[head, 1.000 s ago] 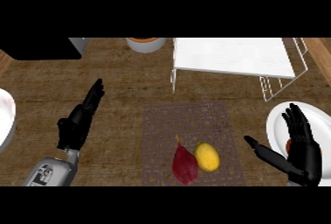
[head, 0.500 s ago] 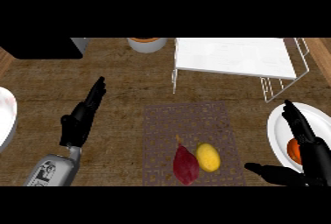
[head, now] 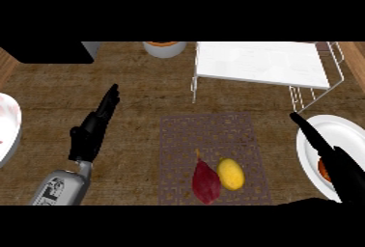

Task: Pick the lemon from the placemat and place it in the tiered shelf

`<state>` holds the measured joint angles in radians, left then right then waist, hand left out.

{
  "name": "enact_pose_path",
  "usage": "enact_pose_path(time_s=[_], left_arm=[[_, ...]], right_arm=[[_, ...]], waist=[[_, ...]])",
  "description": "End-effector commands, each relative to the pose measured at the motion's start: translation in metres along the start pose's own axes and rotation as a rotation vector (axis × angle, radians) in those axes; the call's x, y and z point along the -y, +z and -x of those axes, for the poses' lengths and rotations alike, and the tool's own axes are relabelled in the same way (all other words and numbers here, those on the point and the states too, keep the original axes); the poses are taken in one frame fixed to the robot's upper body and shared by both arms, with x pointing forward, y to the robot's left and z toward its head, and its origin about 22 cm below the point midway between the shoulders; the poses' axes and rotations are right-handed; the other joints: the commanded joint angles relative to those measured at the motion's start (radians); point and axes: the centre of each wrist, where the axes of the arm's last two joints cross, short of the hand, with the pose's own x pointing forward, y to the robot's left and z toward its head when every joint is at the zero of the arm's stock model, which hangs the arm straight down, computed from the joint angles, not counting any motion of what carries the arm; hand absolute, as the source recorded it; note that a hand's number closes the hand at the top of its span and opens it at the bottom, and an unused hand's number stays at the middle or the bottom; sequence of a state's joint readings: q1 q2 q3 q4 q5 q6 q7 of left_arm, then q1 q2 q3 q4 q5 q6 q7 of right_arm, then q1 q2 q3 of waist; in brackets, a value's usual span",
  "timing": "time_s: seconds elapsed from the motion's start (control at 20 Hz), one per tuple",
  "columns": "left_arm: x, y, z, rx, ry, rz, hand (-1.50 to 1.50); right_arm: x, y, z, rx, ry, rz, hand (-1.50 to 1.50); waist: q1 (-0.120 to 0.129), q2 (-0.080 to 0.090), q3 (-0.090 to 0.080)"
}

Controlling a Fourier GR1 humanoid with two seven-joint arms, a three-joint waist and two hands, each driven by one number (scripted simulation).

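Note:
A yellow lemon (head: 230,173) lies on the patterned placemat (head: 210,135), touching a dark red sweet potato (head: 205,181) on its left. The white tiered shelf (head: 260,62) stands at the back right of the counter. My right hand (head: 335,161) is at the right edge, fingers straight and pointing up-left over a white plate, well to the right of the lemon and holding nothing. My left hand (head: 92,130) rests open at the left, fingers straight, away from the placemat.
A white plate (head: 317,144) with something orange on it sits at the right edge under my right hand. Another plate (head: 6,125) shows at the left edge. A bowl (head: 165,47) stands at the back, left of the shelf.
My right hand has tilted, its fingertips swinging slightly left, and turned more edge-on. The left hand, lemon and sweet potato have stayed where they were.

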<state>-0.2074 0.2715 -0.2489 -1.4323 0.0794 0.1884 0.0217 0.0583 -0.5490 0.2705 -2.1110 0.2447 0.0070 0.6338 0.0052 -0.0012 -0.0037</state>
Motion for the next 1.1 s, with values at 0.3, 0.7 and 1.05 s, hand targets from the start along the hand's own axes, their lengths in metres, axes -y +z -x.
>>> enact_pose_path(time_s=[0.3,0.7,1.05], left_arm=[[-0.001,-0.003,-0.006,-0.007,-0.002,0.015,0.00],[-0.002,-0.007,0.013,0.004,0.005,-0.015,0.00],[-0.005,0.001,0.008,-0.005,-0.005,0.009,0.00]], right_arm=[[-0.032,0.024,-0.075,-0.111,0.210,-0.085,-1.50],[-0.044,0.032,-0.089,-0.098,0.197,-0.061,-1.50],[-0.062,0.014,-0.093,-0.136,0.214,-0.028,-1.50]], waist=[[0.000,0.000,0.003],[-0.008,0.000,0.003],[-0.005,0.000,0.003]])
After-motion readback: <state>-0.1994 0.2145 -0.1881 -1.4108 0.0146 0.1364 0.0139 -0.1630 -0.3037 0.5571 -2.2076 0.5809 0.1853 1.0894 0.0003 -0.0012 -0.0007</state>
